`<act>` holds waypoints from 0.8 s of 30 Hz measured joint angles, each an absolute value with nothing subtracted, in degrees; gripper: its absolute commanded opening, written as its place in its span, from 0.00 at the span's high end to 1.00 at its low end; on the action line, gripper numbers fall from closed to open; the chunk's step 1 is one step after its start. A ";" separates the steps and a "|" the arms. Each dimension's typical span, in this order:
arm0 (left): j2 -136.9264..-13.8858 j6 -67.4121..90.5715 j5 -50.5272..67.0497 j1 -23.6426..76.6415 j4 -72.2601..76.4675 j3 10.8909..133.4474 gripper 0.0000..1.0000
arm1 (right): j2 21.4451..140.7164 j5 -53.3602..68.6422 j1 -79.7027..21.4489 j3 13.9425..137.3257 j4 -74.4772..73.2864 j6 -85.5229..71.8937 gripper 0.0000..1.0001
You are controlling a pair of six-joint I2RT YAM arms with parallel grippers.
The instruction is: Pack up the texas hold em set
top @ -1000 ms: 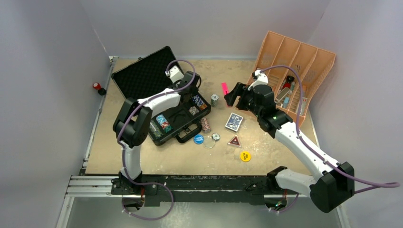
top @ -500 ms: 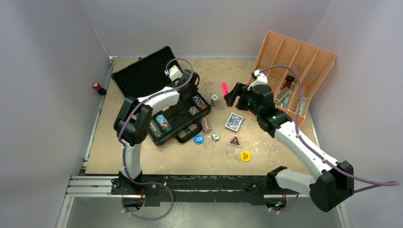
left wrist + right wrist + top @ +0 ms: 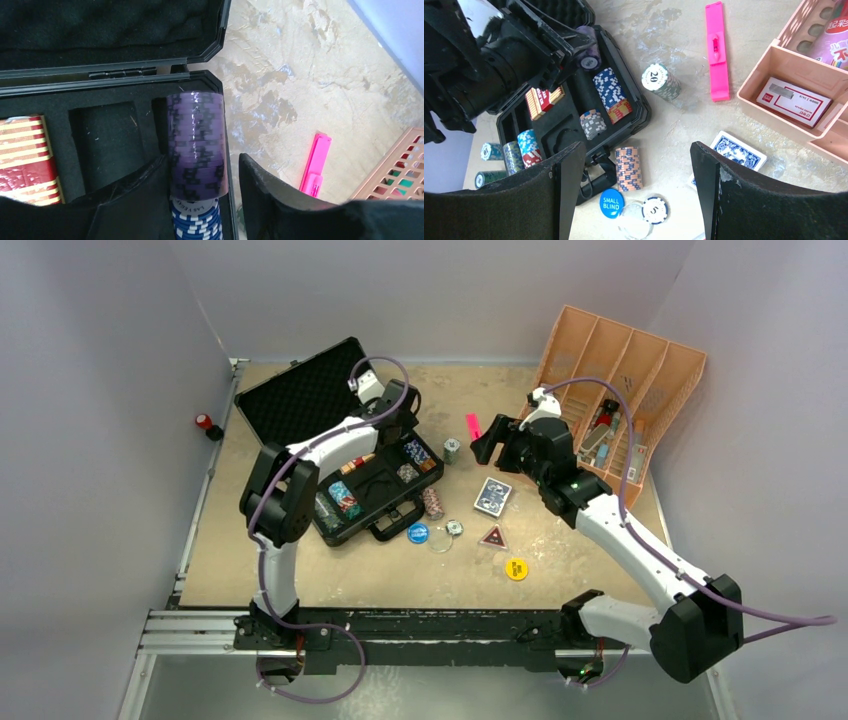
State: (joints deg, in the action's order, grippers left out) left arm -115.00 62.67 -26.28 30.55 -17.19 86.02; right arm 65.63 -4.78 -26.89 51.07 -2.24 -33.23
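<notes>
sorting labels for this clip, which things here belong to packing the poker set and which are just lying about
Job: black case, purple chip stack, red deck, blue deck, peach chip stack, small blind disc, yellow disc.
Lying about: pink marker, orange tray, red button.

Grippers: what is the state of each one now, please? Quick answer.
Left gripper: open, astride the purple chip stack lying in the case, with a gap on one side.
Right gripper: open, holding nothing.
</notes>
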 measured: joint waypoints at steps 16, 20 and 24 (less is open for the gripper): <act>-111.96 56.36 -29.54 30.39 -18.96 88.16 0.43 | 66.72 -3.16 -26.89 51.16 -2.22 -32.36 0.22; -104.66 51.77 -31.33 30.39 -18.76 86.08 0.43 | 69.01 -1.61 -26.89 51.94 -2.22 -31.18 0.23; -92.95 45.71 -31.97 30.39 -18.46 81.41 0.43 | 71.77 -0.16 -26.89 53.01 -2.26 -29.19 0.23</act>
State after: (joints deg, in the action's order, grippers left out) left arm -92.95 45.71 -31.97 30.39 -18.46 81.41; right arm 71.77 -0.16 -26.89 53.01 -2.26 -29.19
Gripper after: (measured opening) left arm 0.571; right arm 0.774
